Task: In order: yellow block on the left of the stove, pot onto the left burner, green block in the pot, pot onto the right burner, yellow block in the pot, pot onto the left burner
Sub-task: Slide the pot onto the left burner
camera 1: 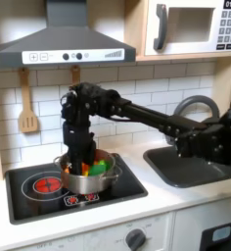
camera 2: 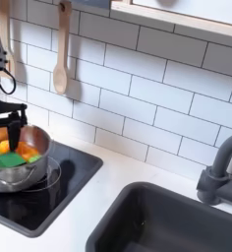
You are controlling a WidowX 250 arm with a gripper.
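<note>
The steel pot (camera 1: 87, 176) (camera 2: 17, 162) sits on the black stove (camera 1: 29, 203) (camera 2: 64, 187), between the two burners. It overlaps the right edge of the left burner (camera 1: 46, 182), whose middle is bright red. Thin rings of the right burner (camera 2: 51, 178) show beside the pot. Inside the pot lie the yellow block (camera 2: 8, 157), the green block (camera 1: 99, 167) and an orange piece (camera 2: 28, 151). My gripper (camera 1: 82, 157) (camera 2: 10, 126) reaches straight down into the pot, and its fingers are wide open.
A wooden spatula (camera 1: 27, 104) (camera 2: 61, 59) hangs on the tiled wall behind the stove. A dark sink (camera 1: 191, 167) (camera 2: 167, 221) with a grey faucet (camera 1: 201, 103) (camera 2: 221, 177) lies to the first exterior view's right. A range hood (camera 1: 64, 41) and a microwave (camera 1: 191, 26) hang overhead.
</note>
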